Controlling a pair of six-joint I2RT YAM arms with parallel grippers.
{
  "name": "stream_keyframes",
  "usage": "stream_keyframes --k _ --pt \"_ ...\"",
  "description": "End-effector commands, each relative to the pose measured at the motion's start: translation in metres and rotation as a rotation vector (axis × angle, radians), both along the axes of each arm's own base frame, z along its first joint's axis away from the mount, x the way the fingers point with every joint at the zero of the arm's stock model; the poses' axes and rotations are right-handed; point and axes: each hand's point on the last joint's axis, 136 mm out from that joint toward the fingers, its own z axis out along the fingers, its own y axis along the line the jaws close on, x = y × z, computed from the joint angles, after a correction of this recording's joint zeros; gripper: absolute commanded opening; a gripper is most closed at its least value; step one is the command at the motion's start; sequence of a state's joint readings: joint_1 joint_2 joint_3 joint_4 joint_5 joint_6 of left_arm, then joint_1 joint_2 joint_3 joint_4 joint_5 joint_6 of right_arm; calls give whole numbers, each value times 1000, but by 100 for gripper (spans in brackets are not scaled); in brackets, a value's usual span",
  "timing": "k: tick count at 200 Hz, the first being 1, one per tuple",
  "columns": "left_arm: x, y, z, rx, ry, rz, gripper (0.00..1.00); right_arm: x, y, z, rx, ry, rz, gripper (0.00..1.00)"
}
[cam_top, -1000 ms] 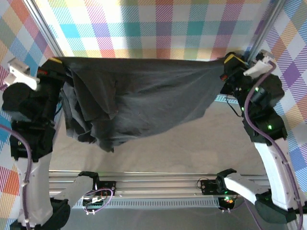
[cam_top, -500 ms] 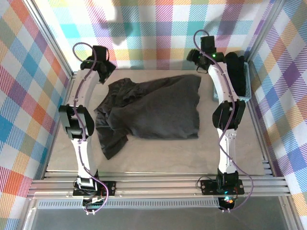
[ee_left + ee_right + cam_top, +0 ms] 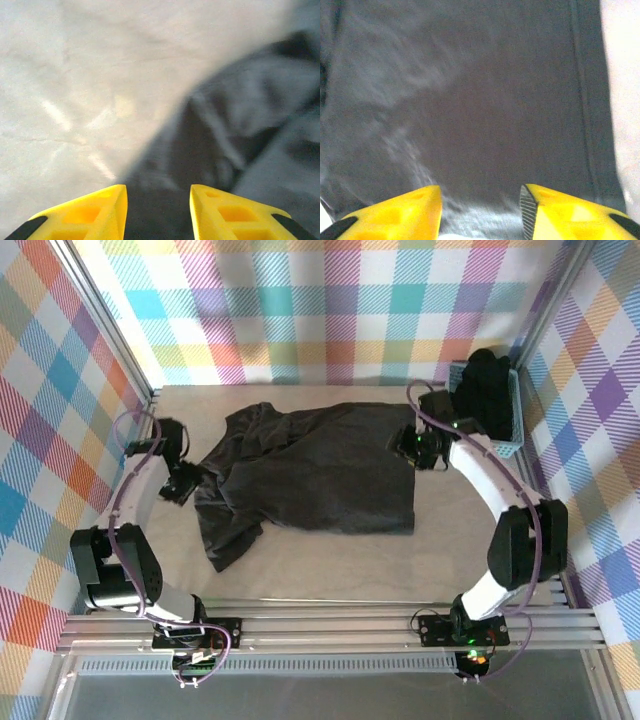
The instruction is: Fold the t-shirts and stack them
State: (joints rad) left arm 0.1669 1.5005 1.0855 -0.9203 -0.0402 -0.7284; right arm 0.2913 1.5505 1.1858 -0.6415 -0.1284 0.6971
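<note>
Sitting at the 9 o'clock edge of the black t-shirt (image 3: 320,480), the left pincer (image 3: 183,485) keeps a middling gap between its yellow fingers (image 3: 90,212), with nothing clamped. From its wrist, rumpled dark cloth runs from between the tips toward 2 o'clock, and bare surface (image 3: 75,75) lies toward 10 o'clock.

The right pincer (image 3: 412,445) is at the shirt's 2 o'clock edge, also parted a middling way and holding nothing. Flat fabric lies ahead of it, and a hem runs down the 3 o'clock side.

The shirt lies mid-surface, smooth on its right half and bunched on its left (a sleeve trails toward 7 o'clock).

At the surface's 2 o'clock corner a light blue basket (image 3: 517,428) holds a bundle of black cloth (image 3: 485,385).
</note>
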Motion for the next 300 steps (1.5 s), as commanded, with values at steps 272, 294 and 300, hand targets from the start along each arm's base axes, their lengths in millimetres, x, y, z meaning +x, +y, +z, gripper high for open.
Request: stream_keyframes --k 272,294,300 --pt "73 13 -25 72 -177 -202 0 -41 -46 -95 94 234 -9 41" --pt "73 11 -25 63 -176 -200 0 -45 -45 -89 106 231 -20 30" --pt "73 11 -24 63 -177 -198 0 -46 -46 -87 103 232 -22 26"
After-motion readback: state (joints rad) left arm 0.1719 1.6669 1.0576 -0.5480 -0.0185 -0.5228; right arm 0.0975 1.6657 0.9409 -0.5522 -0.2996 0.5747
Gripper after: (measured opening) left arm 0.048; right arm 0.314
